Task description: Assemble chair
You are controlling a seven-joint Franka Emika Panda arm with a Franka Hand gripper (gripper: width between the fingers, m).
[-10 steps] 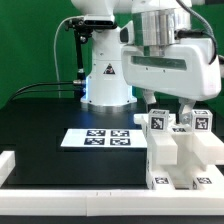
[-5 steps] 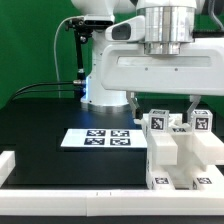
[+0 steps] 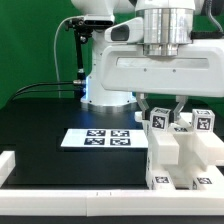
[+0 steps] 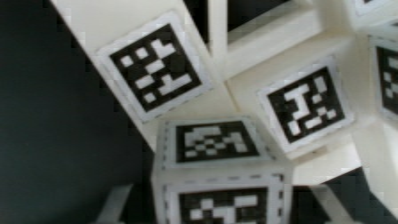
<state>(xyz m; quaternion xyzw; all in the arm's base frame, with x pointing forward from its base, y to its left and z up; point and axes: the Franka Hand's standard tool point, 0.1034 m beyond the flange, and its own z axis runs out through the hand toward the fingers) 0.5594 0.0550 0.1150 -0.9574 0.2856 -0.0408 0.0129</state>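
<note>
Black tabletop (image 3: 40,120) stretches across the exterior view's left, with the marker board (image 3: 97,138) lying flat near its middle and a low white border rail (image 3: 60,176) along the near edge. Beyond the board stands the arm's white base (image 3: 106,80), while on the exterior view's right the gripper (image 3: 160,106) hangs directly over the chair (image 3: 180,150), a blocky stepped white structure carrying small square tags. Its fingers (image 3: 144,105) stand partly closed on either side of a tagged upright block; whether they actually clamp it cannot be told.
</note>
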